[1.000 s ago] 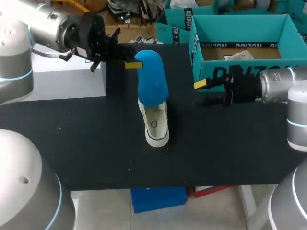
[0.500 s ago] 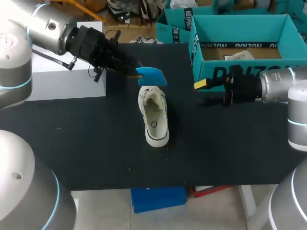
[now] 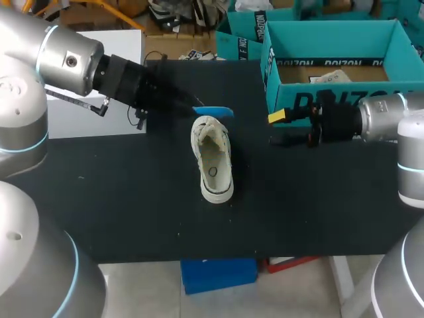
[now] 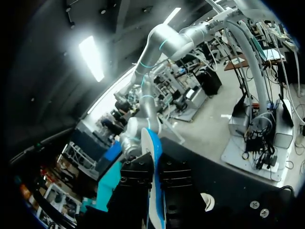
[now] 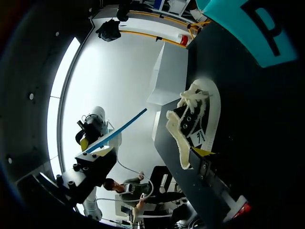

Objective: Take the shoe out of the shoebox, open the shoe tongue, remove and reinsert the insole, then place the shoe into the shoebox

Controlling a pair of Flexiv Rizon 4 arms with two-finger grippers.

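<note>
Since the shoe (image 3: 212, 159) lies on the table (image 3: 132, 199) outside the shoebox (image 3: 331, 25) with its opening spread wide, removal from the box and opening of the tongue are judged complete. The blue insole (image 3: 213, 111) is out of the shoe and is clamped between the fingers of the left gripper (image 3: 191, 106), held edge-on near the toe end and apart from the shoe. The right gripper (image 3: 281, 117) is stationed just in front of the shoebox's near wall; its fingers are wide apart. Reinsertion of the insole and return of the shoe to the shoebox are judged outstanding.
</note>
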